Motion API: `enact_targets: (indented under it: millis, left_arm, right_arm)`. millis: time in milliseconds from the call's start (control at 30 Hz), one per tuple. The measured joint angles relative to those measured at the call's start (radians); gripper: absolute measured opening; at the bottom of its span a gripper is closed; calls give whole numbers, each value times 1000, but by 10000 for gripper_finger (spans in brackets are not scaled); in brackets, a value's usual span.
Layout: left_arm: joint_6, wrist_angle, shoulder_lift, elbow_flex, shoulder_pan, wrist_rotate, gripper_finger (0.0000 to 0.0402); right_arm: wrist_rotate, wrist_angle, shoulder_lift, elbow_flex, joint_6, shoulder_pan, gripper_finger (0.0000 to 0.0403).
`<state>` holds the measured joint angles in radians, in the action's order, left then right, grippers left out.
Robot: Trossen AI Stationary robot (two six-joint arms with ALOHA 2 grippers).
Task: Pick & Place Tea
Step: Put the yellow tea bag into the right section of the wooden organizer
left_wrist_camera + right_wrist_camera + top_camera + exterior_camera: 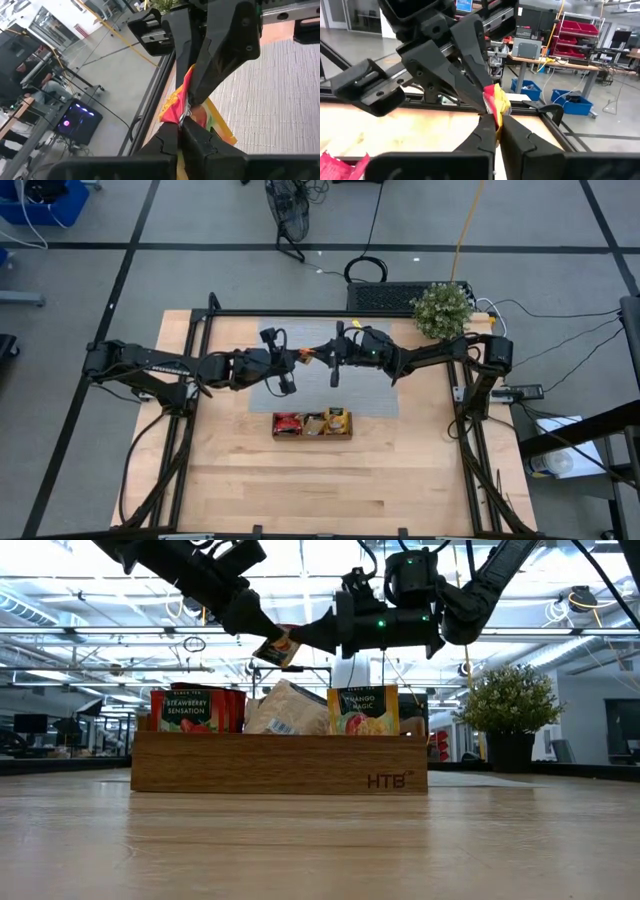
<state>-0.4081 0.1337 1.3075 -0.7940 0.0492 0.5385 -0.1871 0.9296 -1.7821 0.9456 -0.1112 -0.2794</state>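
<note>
One orange-yellow and red tea packet [280,648] hangs in the air above the grey mat [370,395], behind the wooden tray [280,762]. My left gripper [181,124] comes at it from the table's left. My right gripper [496,125] comes from the right, and both are shut on it. In the tray stand red packets [190,710], pale ones [290,710] and yellow ones [362,710], on edge in its three compartments. My left gripper pinches the packet's left edge [176,111] between its two fingers, slanting down from the table's left. The packet is tilted and lifted clear of mat and tray. My right gripper pinches the packet's opposite edge [495,111] between its two fingers, coming level from the table's right. The fingertips of the two grippers nearly meet on the packet.
A potted plant [441,309] stands at the table's far right corner, beside a black keyboard [385,297]. A dark metal frame [300,313] runs along the table's far edge and sides. Bare wood [320,480] lies in front of the tray.
</note>
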Motion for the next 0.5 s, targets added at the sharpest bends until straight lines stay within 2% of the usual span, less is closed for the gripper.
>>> enact_targets:
  millis: [167, 333, 433, 500]
  left_arm:
    - [43, -20, -32, 1, -20, 8, 60]
    - [77, -87, -138, 1, -34, 8, 93]
    - [92, -139, -212, 4, -21, -24, 101]
    - [100, -132, -262, 24, 6, -77, 102]
  right_arm:
    - [3, -49, 28, 0, -36, 0, 3]
    - [6, -209, 95, -1, -83, 14, 2]
    - [9, -348, 158, -2, -162, 72, 1]
    - [47, -469, 205, -2, -213, 133, 1]
